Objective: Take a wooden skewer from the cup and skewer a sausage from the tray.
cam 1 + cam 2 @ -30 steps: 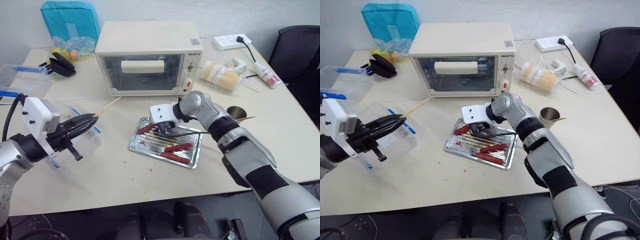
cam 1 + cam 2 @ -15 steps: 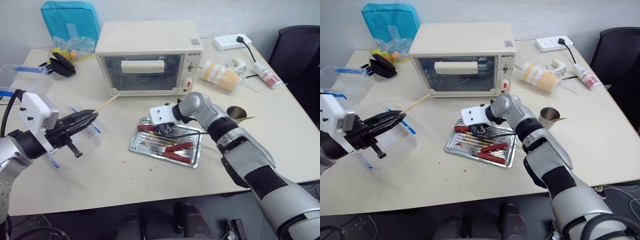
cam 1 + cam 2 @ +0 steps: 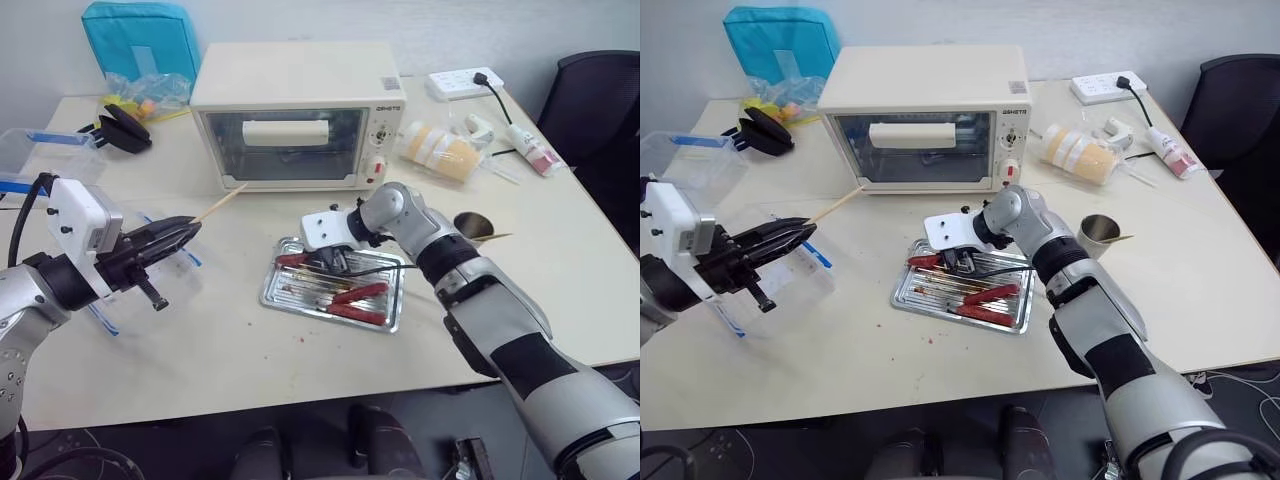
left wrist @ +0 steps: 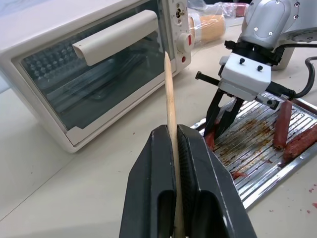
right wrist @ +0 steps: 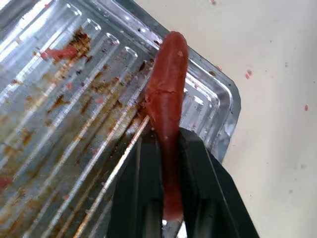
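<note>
Our left hand (image 4: 173,163) is pinching the skewer (image 4: 170,99), which points level toward the oven (image 3: 297,112). Our right hand (image 3: 330,262) is pressed onto one sausage (image 5: 167,99) at the tray's (image 3: 283,296) far-left corner; two more sausages (image 3: 357,304) lie at the other end. The cup (image 3: 472,226) stands beyond our right arm, well apart from the tray.

We judge the main risk to be the grip: the sausage is greasy and its skin looks split beside the fingers (image 5: 143,183), so a hard squeeze could break it or squirt it out. The skewer is thin, held near one end; a push off the sausage's axis could bend it, slide it back through our fingers, or send the tip out through the side. The tray may also skate if we drag.

The surface (image 3: 220,350) is pale and crowded: clear tubs (image 3: 60,155) on the left, a power strip (image 3: 455,82) and packets behind. A dark chair (image 3: 590,95) stands at the right.
</note>
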You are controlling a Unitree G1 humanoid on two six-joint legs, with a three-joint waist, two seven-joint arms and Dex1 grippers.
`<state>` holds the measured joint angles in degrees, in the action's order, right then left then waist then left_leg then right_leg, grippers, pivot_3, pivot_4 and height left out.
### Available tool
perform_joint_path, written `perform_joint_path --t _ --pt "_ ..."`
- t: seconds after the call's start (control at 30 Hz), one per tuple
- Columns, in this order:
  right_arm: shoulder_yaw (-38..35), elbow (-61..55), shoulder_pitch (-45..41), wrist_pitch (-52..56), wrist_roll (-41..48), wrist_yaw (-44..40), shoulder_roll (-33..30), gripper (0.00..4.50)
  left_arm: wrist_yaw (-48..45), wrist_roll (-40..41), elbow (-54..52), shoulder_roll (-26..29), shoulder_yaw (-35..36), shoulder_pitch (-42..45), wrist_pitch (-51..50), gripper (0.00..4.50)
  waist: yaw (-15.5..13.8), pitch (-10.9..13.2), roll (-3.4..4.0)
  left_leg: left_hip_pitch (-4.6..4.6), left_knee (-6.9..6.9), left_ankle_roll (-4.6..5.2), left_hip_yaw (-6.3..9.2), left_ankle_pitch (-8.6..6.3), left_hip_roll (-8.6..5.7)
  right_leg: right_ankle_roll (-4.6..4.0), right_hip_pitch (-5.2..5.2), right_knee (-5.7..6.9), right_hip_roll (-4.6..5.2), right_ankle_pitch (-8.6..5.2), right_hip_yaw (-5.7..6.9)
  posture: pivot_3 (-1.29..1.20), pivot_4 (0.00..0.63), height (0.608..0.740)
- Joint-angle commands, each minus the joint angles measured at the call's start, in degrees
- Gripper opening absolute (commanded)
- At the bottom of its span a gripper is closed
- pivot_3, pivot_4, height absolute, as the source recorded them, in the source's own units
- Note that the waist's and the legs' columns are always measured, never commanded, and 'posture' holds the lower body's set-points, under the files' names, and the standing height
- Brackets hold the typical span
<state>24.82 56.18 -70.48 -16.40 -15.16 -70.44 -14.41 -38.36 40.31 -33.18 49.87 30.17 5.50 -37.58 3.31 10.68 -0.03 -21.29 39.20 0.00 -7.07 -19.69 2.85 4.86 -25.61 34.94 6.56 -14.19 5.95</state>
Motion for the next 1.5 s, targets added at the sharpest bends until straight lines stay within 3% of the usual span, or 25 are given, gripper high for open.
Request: perform_joint_path --t 0.03,0.23,0.43,0.73,1.5 --pt "-4.40 -12.10 0.60 5.80 5.54 -5.75 -4.48 0.31 -2.91 0.67 -0.88 1.79 -0.26 -0.34 0.88 0.00 -0.19 0.00 0.00 -0.01 0.00 0.00 0.00 0.00 0.00 0.00 0.00 -0.01 0.00 0.00 0.00 0.00 0.150 0.740" --pt "-8.19 -33.59 7.62 13.95 13.99 -16.91 -16.30 0.31 -11.57 1.56 -1.64 5.62 -2.83 -2.37 1.09 0.00 -0.73 0.00 -0.01 -0.01 0.00 -0.01 0.03 -0.01 -0.07 0.00 0.00 -0.04 -0.01 0.00 0.04 0.00 0.150 0.740" --pt "-9.85 -43.61 10.99 19.19 18.03 -18.42 -23.10 0.31 -18.31 1.13 0.02 8.87 -6.40 -0.94 2.53 0.00 -0.50 0.00 0.00 0.07 0.00 -0.04 -0.05 0.00 -0.09 -0.05 -0.01 0.02 -0.08 -0.03 0.04 0.00 0.150 0.740" --pt "-9.61 -53.19 14.29 26.04 21.14 -16.69 -25.00 0.31 -18.87 -0.72 3.32 7.99 -12.19 6.72 3.87 0.00 -1.31 0.00 -0.01 0.06 0.02 -0.07 -0.04 0.01 -0.10 -0.08 -0.01 0.06 -0.10 -0.05 0.07 0.00 0.150 0.740" --pt "-9.55 -61.31 13.72 32.92 25.11 -15.75 -26.24 0.31 -21.64 -3.02 7.73 7.88 -16.68 12.81 5.93 0.00 -1.74 0.00 -0.01 0.05 0.04 -0.06 -0.09 0.02 -0.11 -0.08 0.00 0.08 -0.12 -0.05 0.09 0.00 0.150 0.740"
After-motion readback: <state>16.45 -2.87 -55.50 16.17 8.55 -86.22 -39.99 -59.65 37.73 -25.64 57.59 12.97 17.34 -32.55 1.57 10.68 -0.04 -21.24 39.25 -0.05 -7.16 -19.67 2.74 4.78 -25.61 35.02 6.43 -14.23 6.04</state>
